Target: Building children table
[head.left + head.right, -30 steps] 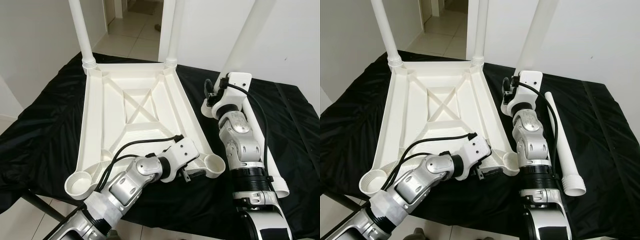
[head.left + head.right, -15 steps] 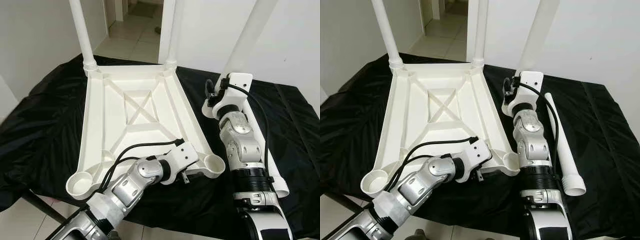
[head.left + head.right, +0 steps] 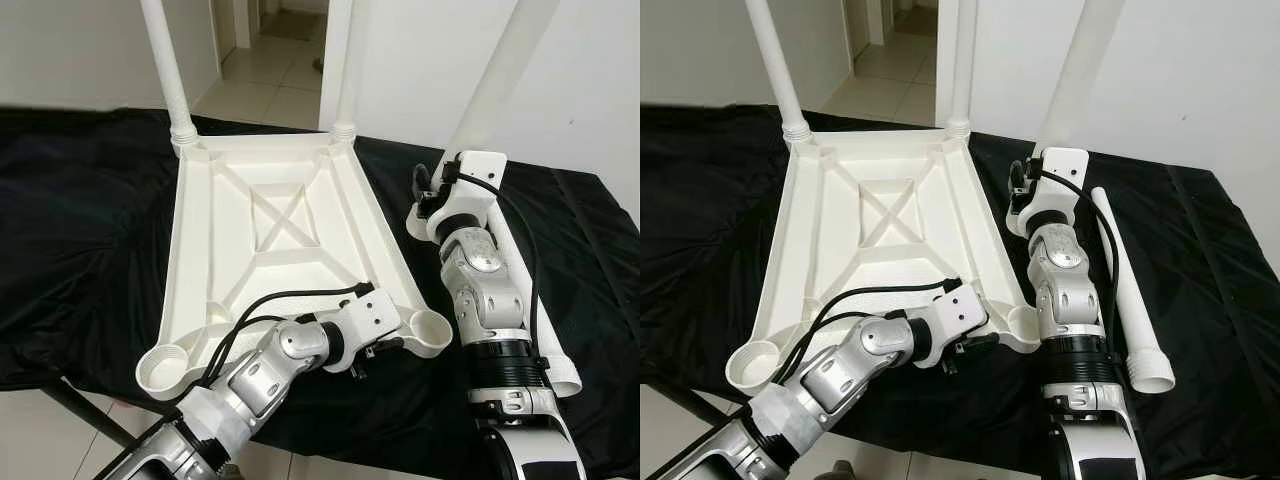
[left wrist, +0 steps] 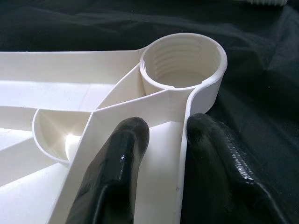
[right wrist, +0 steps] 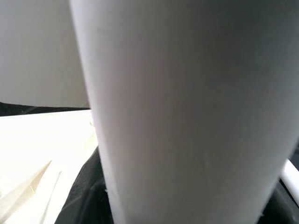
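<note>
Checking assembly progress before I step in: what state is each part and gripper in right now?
Tabletop: upside down on the black cloth.
Far legs: two screwed in, upright.
Near sockets: both empty.
Third leg: held up, tilted.
Fourth leg: lying loose.
Left gripper: open astride the tabletop's rim.
Right gripper: at the third leg.

Upturned table top (image 3: 275, 230) shifted slightly rightward on cloth, left tool (image 3: 375, 347) with it

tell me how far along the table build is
Done: two white legs stand screwed into the upturned white plastic tabletop. In hand: right gripper holds a third leg; left gripper straddles the rim. Left: two near sockets, one leg lying on the black cloth.
</note>
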Robot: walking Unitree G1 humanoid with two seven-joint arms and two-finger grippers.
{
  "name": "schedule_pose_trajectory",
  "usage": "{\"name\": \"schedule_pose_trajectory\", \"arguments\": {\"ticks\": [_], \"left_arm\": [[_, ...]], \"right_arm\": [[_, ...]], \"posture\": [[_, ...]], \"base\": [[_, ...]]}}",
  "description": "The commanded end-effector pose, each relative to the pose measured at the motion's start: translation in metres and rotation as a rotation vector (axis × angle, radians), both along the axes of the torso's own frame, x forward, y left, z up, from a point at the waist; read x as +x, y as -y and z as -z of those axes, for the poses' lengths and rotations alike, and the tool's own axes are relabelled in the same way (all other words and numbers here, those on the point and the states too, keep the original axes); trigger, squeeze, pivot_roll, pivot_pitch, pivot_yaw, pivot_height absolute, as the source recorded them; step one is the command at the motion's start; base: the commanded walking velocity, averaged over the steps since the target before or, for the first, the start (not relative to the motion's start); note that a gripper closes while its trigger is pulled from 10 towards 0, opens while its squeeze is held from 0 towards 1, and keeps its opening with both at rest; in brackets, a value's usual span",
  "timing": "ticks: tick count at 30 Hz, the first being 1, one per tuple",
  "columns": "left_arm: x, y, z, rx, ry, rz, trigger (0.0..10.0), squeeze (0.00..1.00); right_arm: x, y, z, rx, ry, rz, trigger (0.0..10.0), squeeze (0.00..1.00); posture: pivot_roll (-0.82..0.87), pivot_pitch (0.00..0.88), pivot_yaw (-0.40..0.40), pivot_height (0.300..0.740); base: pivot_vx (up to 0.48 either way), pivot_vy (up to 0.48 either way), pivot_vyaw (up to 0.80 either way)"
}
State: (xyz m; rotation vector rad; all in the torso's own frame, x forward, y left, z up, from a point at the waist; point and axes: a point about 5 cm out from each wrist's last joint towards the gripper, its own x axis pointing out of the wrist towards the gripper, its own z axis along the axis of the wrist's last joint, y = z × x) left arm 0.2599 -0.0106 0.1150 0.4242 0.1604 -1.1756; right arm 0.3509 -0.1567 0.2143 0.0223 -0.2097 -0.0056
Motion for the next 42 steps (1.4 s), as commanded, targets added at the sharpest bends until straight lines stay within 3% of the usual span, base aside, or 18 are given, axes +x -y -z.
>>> {"name": "schedule_pose_trajectory", "arguments": {"ticks": [1, 5, 6, 9, 10, 13, 14, 16, 19, 20, 25, 26, 27, 29, 35, 37, 38, 42], "left_arm": [[-0.004, -0.006, 0.022, 0.084, -0.064, -0.008, 10.0, 0.0], [-0.004, -0.007, 0.026, 0.115, -0.064, 0.006, 10.0, 0.0], [-0.005, -0.007, 0.027, 0.126, -0.065, 0.014, 6.1, 0.0], [-0.005, -0.008, 0.029, 0.141, -0.065, 0.02, 5.9, 0.0], [-0.005, -0.008, 0.03, 0.153, -0.062, 0.023, 2.1, 0.0], [-0.004, -0.008, 0.031, 0.165, -0.054, 0.024, 2.8, 0.0], [-0.002, -0.01, 0.033, 0.182, -0.051, 0.008, 7.5, 0.0], [0.002, -0.013, 0.037, 0.233, -0.036, -0.012, 10.0, 0.0], [0.004, -0.017, 0.04, 0.276, -0.023, -0.017, 10.0, 0.0], [0.006, -0.02, 0.041, 0.287, -0.019, -0.027, 5.8, 0.0], [0.009, -0.024, 0.041, 0.291, -0.017, -0.046, 7.1, 0.0], [0.011, -0.027, 0.041, 0.299, -0.011, -0.051, 4.1, 0.0], [0.014, -0.031, 0.04, 0.306, -0.007, -0.059, 2.7, 0.0], [0.019, -0.039, 0.039, 0.319, 0.001, -0.08, 4.0, 0.0], [0.024, -0.048, 0.042, 0.348, 0.007, -0.112, 4.5, 0.0], [0.026, -0.051, 0.043, 0.356, 0.01, -0.119, 5.6, 0.0], [0.027, -0.054, 0.043, 0.361, 0.013, -0.13, 8.5, 0.0], [0.03, -0.06, 0.042, 0.369, 0.016, -0.144, 10.0, 0.0]], "right_arm": [[-0.002, 0.004, -0.002, 0.006, 0.006, 0.016, 10.0, 0.0], [-0.002, 0.005, -0.002, 0.005, 0.007, 0.02, 10.0, 0.0], [-0.002, 0.005, -0.003, 0.005, 0.007, 0.021, 10.0, 0.0], [-0.002, 0.006, -0.003, 0.004, 0.008, 0.023, 10.0, 0.0], [-0.002, 0.006, -0.003, 0.004, 0.008, 0.023, 10.0, 0.0], [-0.002, 0.005, -0.003, 0.003, 0.008, 0.023, 10.0, 0.0], [-0.002, 0.005, -0.003, 0.003, 0.009, 0.023, 10.0, 0.0], [-0.002, 0.005, -0.003, 0.004, 0.009, 0.024, 10.0, 0.0], [-0.002, 0.005, -0.003, 0.005, 0.01, 0.025, 10.0, 0.0], [-0.002, 0.005, -0.003, 0.005, 0.01, 0.025, 10.0, 0.0], [-0.003, 0.005, -0.003, 0.006, 0.009, 0.026, 10.0, 0.0], [-0.003, 0.005, -0.002, 0.006, 0.008, 0.026, 10.0, 0.0], [-0.003, 0.005, -0.002, 0.005, 0.006, 0.026, 10.0, 0.0], [-0.003, 0.004, -0.001, 0.006, 0.003, 0.024, 10.0, 0.0], [-0.003, 0.004, -0.001, 0.008, 0.001, 0.023, 10.0, 0.0], [-0.003, 0.003, 0.0, 0.009, 0.001, 0.023, 10.0, 0.0], [-0.003, 0.003, 0.0, 0.009, 0.001, 0.022, 10.0, 0.0], [-0.003, 0.003, 0.0, 0.01, 0.001, 0.021, 10.0, 0.0]], "posture": [[0.13, 0.029, -0.021, 0.74], [0.12, 0.021, -0.017, 0.74], [0.12, 0.019, -0.016, 0.74], [0.11, 0.015, -0.015, 0.74], [0.11, 0.015, -0.015, 0.74], [0.11, 0.015, -0.014, 0.74], [0.11, 0.013, -0.013, 0.74], [0.11, 0.011, -0.01, 0.74], [0.11, 0.01, -0.007, 0.74], [0.11, 0.009, -0.004, 0.74], [0.11, 0.008, -0.003, 0.74], [0.11, 0.009, -0.003, 0.74], [0.11, 0.008, -0.002, 0.74], [0.11, 0.007, 0.0, 0.74], [0.11, 0.005, 0.0, 0.74], [0.11, 0.005, 0.0, 0.74], [0.11, 0.005, 0.0, 0.74], [0.12, 0.005, 0.0, 0.74]], "base": [[0.0, 0.0, 0.0], [0.0, 0.0, 0.0], [0.0, 0.0, 0.0], [0.0, 0.0, 0.0], [0.0, 0.0, 0.0], [0.0, 0.0, 0.0], [0.0, 0.0, 0.0], [0.0, 0.0, 0.0], [0.0, 0.0, 0.0], [0.0, 0.0, 0.0], [0.0, 0.0, 0.0], [0.0, 0.0, 0.0], [0.0, 0.0, 0.0], [0.0, 0.0, 0.0], [0.0, 0.0, 0.0], [0.0, 0.0, 0.0], [0.0, 0.0, 0.0], [0.0, 0.0, 0.0]]}}
